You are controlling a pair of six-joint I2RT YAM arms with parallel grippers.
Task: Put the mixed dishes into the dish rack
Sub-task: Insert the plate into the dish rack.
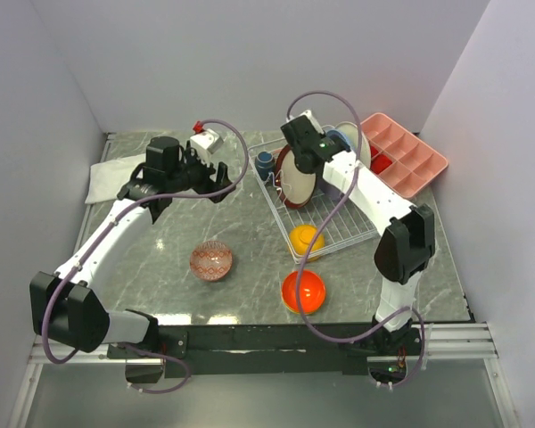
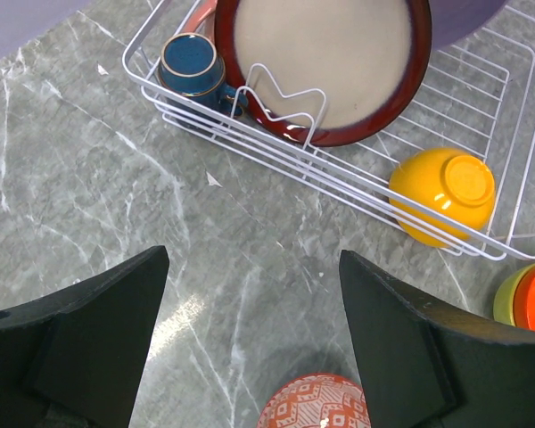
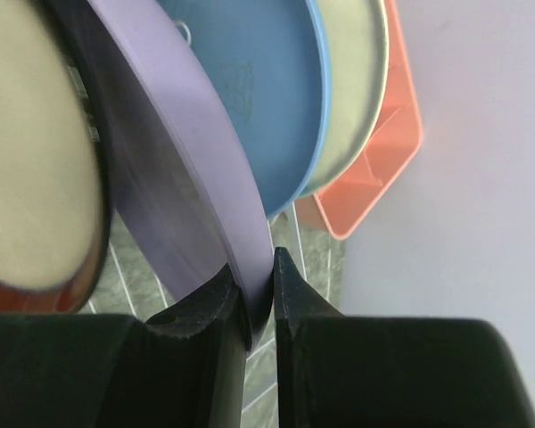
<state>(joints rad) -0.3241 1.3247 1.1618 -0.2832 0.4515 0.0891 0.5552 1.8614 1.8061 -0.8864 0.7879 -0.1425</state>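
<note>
The white wire dish rack (image 1: 339, 227) holds a navy cup (image 1: 265, 163), a dark-red-rimmed plate (image 1: 296, 181) on edge and an orange-yellow bowl (image 1: 305, 238) upside down. My right gripper (image 3: 257, 276) is shut on the rim of the lavender plate (image 3: 178, 178), which stands on edge in the rack between the dark-red-rimmed plate (image 3: 36, 178) and the blue plate (image 3: 250, 89); a cream plate (image 3: 352, 98) stands behind. My left gripper (image 2: 254, 312) is open and empty above the patterned pink bowl (image 2: 316, 406). A red-orange bowl (image 1: 303, 291) sits in a lime bowl (image 2: 506, 299) on the table.
A pink compartment tray (image 1: 403, 153) lies right of the rack. A white folded cloth (image 1: 107, 178) lies at the far left. The patterned bowl (image 1: 211, 260) sits on the marble table left of the rack.
</note>
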